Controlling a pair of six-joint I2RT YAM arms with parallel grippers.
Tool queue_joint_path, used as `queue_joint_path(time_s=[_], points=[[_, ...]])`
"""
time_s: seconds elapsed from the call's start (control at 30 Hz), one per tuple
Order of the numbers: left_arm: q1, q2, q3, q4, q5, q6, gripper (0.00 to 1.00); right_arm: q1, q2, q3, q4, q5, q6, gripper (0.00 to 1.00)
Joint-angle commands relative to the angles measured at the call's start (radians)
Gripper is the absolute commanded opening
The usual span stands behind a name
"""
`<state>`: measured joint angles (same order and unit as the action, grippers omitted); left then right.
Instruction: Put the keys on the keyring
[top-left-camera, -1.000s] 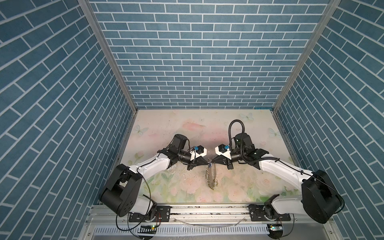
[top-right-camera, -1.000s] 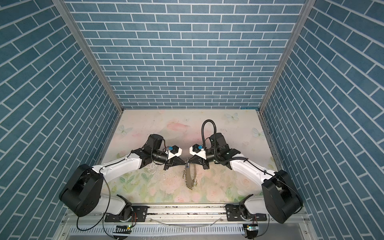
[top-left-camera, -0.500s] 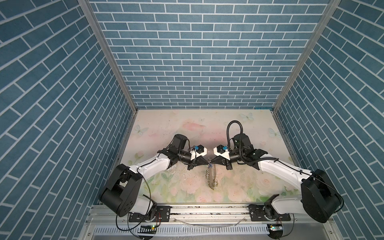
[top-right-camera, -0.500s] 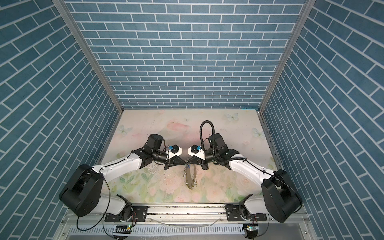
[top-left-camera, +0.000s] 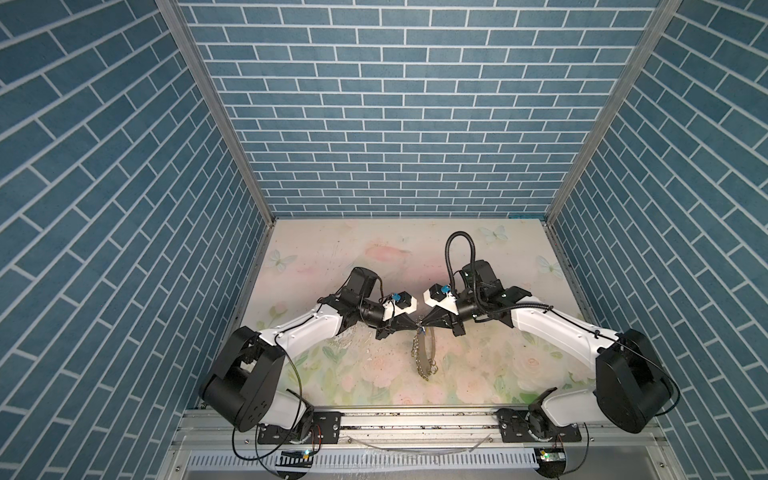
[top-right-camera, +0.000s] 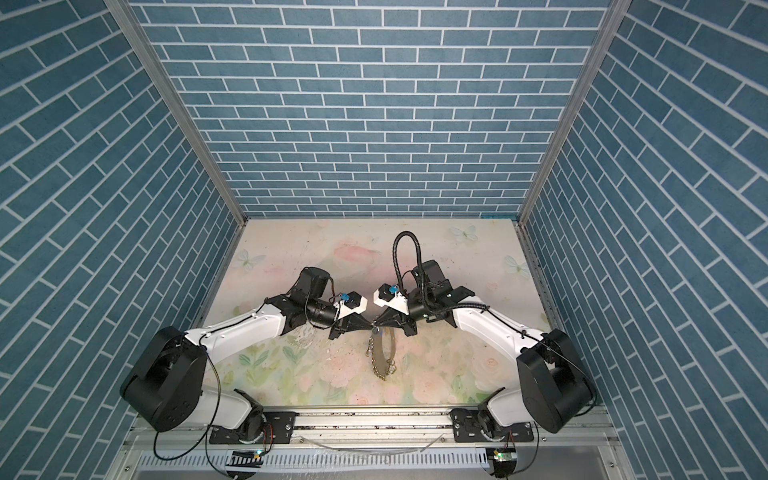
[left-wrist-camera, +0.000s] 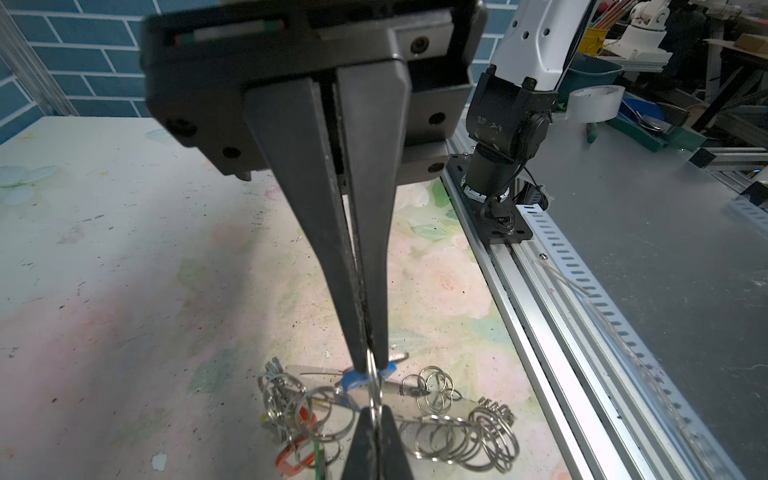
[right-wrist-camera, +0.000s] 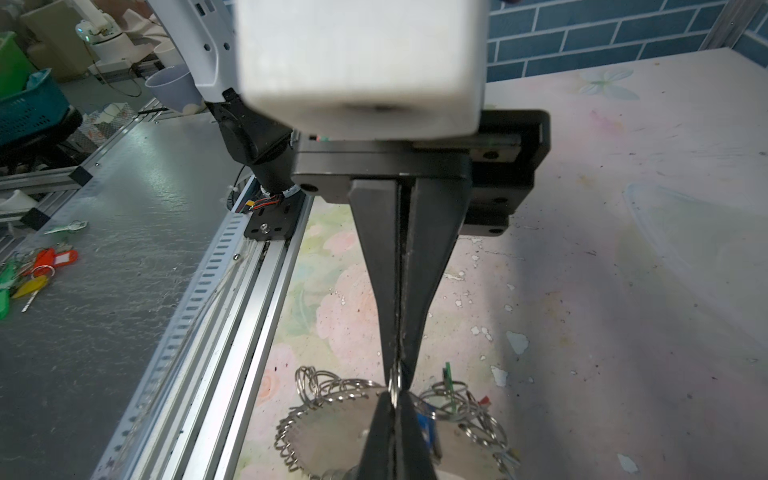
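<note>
The keyring (top-left-camera: 424, 360) (top-right-camera: 383, 358), a thin silvery hoop strung with small split rings, hangs above the flowered table from the tips of both grippers. My left gripper (top-left-camera: 416, 327) (left-wrist-camera: 369, 357) and right gripper (top-left-camera: 423, 324) (right-wrist-camera: 397, 365) meet tip to tip at its upper end. Each is shut on the same small split ring (left-wrist-camera: 374, 386) (right-wrist-camera: 395, 380), which stands on edge between them. A key with a blue tag (left-wrist-camera: 356, 380) (right-wrist-camera: 427, 424) sits right under the pinched ring. Keys with a red tag (left-wrist-camera: 296, 457) and a green tag (right-wrist-camera: 449, 380) hang among the rings.
The aluminium rail (top-left-camera: 415, 419) with both arm bases runs along the table's front edge. Blue brick walls close in the other three sides. More tagged keys (right-wrist-camera: 37, 266) lie on the grey bench beyond the rail. A tape roll (left-wrist-camera: 596, 102) stands there too.
The right gripper has edged slightly left towards the left gripper. The left arm and the keyring look unmoved.
</note>
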<state>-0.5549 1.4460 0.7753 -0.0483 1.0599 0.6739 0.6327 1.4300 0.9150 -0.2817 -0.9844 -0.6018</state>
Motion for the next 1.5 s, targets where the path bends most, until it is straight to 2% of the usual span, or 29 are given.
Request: queue_joint_path(time_s=[0.0, 0.53, 0.97, 1.23, 1.47], points=[[-0.027, -0.022, 0.002, -0.015, 0.027, 0.074, 0.0, 0.006, 0.021, 0.086, -0.088, -0.095, -0.128, 0.0], [-0.072, -0.06, -0.009, 0.018, 0.057, 0.138, 0.0, 0.009, 0.086, 0.201, -0.319, -0.148, -0.304, 0.0], [-0.109, -0.036, 0.031, -0.006, 0.059, 0.176, 0.0, 0.025, 0.097, 0.196, -0.313, -0.094, -0.302, 0.06], [-0.114, -0.033, 0.012, 0.068, 0.061, 0.134, 0.0, 0.027, 0.103, 0.193, -0.306, -0.098, -0.293, 0.08], [-0.114, -0.026, -0.044, 0.297, 0.041, 0.006, 0.0, 0.039, 0.089, 0.153, -0.272, -0.094, -0.27, 0.1]])
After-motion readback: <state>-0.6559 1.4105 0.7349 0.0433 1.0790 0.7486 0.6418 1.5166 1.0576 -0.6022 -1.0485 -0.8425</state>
